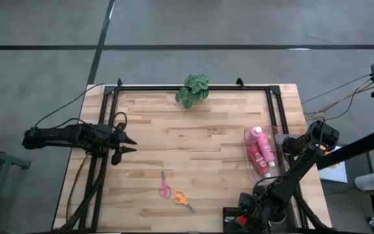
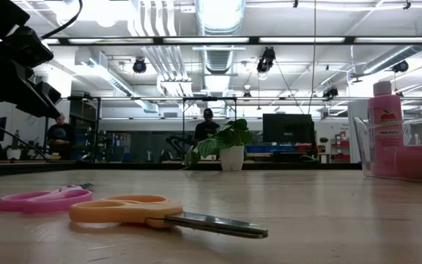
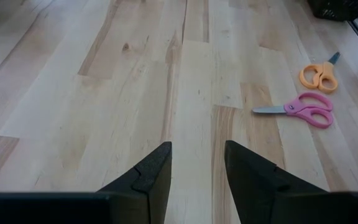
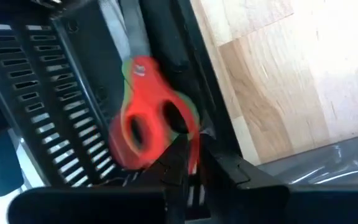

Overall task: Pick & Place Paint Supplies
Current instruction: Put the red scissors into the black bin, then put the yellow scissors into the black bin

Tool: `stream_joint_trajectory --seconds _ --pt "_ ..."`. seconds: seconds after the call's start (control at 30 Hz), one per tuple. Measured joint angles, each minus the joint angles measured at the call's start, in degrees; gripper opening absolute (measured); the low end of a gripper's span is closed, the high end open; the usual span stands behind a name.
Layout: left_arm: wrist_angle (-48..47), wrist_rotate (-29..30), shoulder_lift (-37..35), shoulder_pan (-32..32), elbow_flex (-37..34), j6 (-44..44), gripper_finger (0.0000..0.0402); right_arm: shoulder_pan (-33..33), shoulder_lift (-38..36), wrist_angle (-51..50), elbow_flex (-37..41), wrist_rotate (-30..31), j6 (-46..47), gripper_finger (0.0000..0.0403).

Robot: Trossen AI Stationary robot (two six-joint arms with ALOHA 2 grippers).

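Bottles (image 1: 261, 153) lie lengthwise in bin (image 1: 280, 139); right pincer (image 4: 193, 149) pinches red scissors (image 4: 143, 118); left pincer (image 3: 197, 163) spread

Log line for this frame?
left claw: open, empty | right claw: at red scissors, black bin | paint bottles: in clear tray

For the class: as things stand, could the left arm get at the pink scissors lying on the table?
Probably yes. The left gripper hovers over bare wood with its jaws apart, and the pink scissors lie flat in the open beside the orange scissors, nothing between.
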State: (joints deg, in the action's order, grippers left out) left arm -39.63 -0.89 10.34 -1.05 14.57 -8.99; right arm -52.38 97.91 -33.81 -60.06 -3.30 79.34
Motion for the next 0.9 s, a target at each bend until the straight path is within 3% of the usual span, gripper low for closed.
stream_joint_trajectory --seconds 0.3,0.9 --pt "-0.01 0.01 0.00 0.01 -0.01 0.00 0.0149 0.00 0.00 -0.02 0.07 0.01 -0.44 0.0089" --pt "-0.01 0.01 0.01 0.01 -0.01 0.00 0.0149 0.02 -1.35 -0.32 -1.52 -0.21 -4.77 0.0095"
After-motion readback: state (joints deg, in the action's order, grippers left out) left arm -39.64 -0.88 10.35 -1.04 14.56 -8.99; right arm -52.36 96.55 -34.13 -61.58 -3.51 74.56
